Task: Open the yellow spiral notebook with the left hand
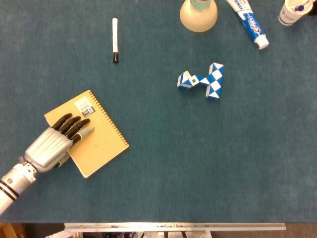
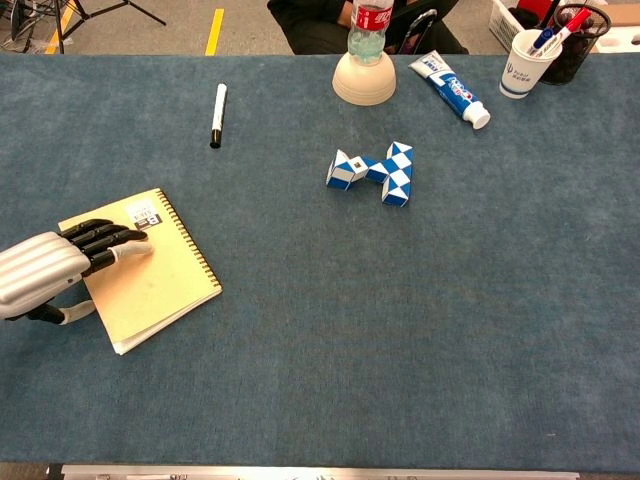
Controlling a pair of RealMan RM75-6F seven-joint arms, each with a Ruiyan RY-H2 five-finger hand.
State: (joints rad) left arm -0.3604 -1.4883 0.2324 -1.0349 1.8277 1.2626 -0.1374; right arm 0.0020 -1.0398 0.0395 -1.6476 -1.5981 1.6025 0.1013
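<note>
Left hand (image 1: 55, 142) flat on closed yellow spiral notebook (image 1: 96, 140) near the table's (image 1: 198, 158) left edge, fingers (image 1: 74, 126) together, outstretched, gripping nothing.

The yellow spiral-bound notebook (image 1: 94, 133) with a small white label near its top corner lies closed and flat on the blue cloth, turned diagonally, wire binding along its right edge, at the table's left.

Black-capped white marker (image 1: 115, 39), blue-and-white snake puzzle (image 1: 203, 79), toothpaste tube (image 1: 248, 22), paper cup (image 2: 525, 62) holding pens, bottle on cream base (image 2: 364, 78)
</note>
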